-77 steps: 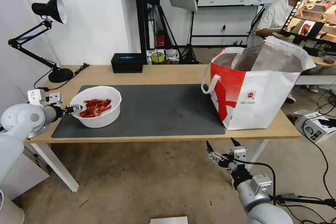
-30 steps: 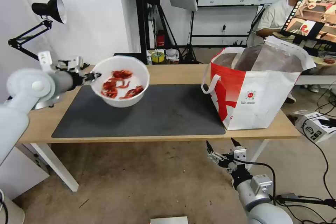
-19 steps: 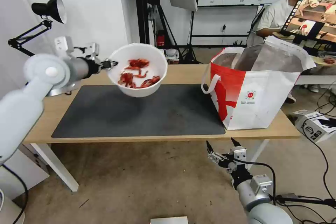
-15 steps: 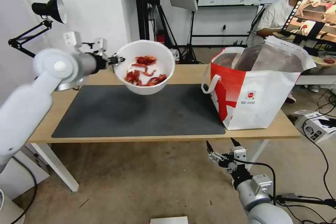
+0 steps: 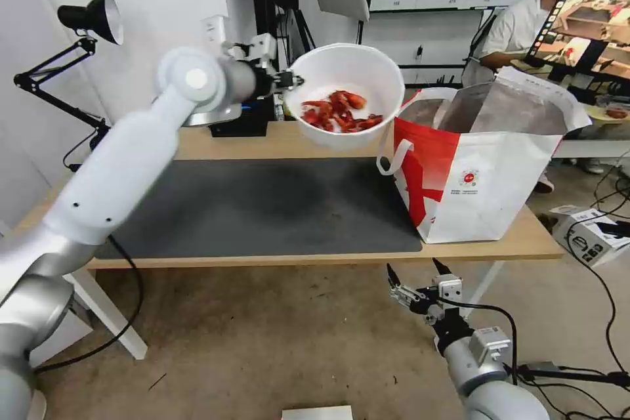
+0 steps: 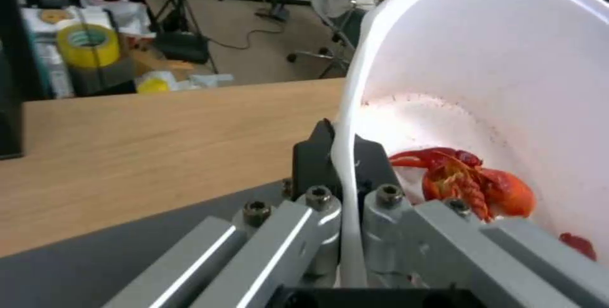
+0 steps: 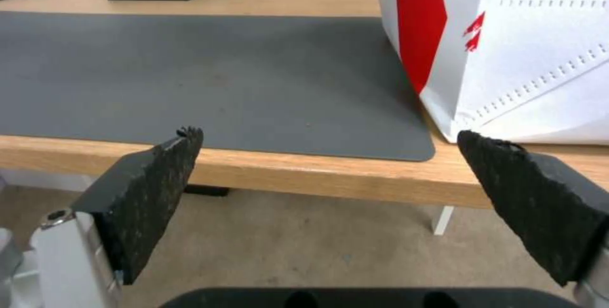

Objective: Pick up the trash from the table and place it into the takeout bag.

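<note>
The left gripper point(image 5: 289, 81) is clamped on the rim of the round white plastic bowl point(image 5: 346, 96), one finger inside the wall and one outside, as the left wrist view shows point(image 6: 342, 165). The bowl hangs in the air, tipped a little, just beside the near-left corner of the large white takeout bag point(image 5: 485, 164) with the red panel and silvery lining, and about level with the bag's mouth. Red crayfish shells point(image 5: 340, 111) lie heaped in the low side of the bowl, the side toward the table's front edge.

The bag stands open on the light-wood table point(image 5: 289, 139), at the edge of the dark grey mat point(image 5: 262, 203). Its white loop handle point(image 5: 392, 156) droops from the red side nearest the bowl.

The step in hand looks like the carry to the bag. To do it well, the bowl should go over the bag's rim with its base clear of the red wall and of that handle, since a knock there could fold the soft mouth shut or shove the bag. The pinch is on a thin rim only, so the tilt should stay mild until the bowl is over the silvery lining; otherwise the shells may slide out onto the table. Release is best made low inside the bag.

The right gripper point(image 5: 415, 281) waits in front of the table's front edge, its pads spread wide point(image 7: 152, 189).
</note>
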